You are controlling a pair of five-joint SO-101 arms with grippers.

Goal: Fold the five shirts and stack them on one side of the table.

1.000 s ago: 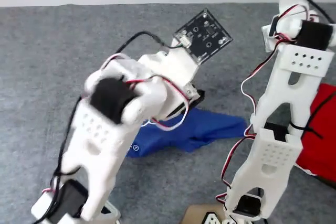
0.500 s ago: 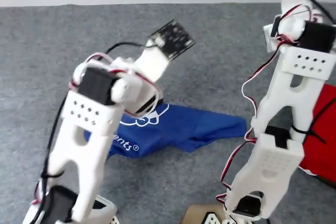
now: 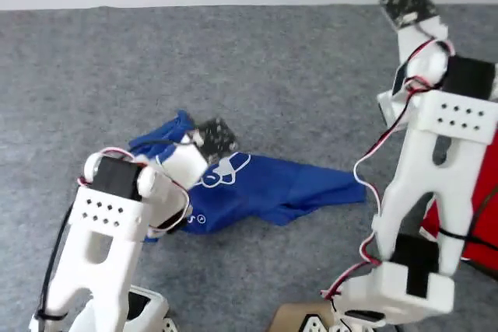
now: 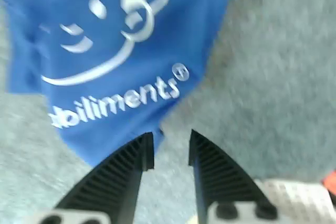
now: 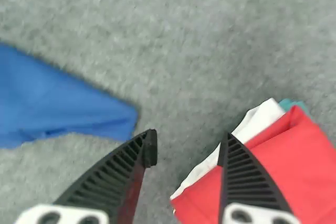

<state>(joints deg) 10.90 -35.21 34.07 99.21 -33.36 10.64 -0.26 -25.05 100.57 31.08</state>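
Note:
A blue shirt (image 3: 268,188) with white print lies crumpled in the middle of the grey table. In the left wrist view my left gripper (image 4: 171,148) stands open just above the printed edge of the blue shirt (image 4: 105,61), with nothing between its fingers. The left arm (image 3: 117,211) leans over the shirt's left end in the high view. My right gripper (image 5: 189,150) is open over bare table, between a corner of the blue shirt (image 5: 58,103) and a red shirt (image 5: 283,177). White cloth (image 5: 252,127) and a bit of teal cloth lie under the red one.
The red shirt (image 3: 473,219) sits at the table's right edge, partly behind the right arm (image 3: 436,161). A brown cardboard piece (image 3: 299,318) shows at the front edge. Grey table (image 3: 233,68) stretches to the back.
The left arm has swung left and dropped low over the blue shirt's left end, uncovering the print. The right arm has shifted a little.

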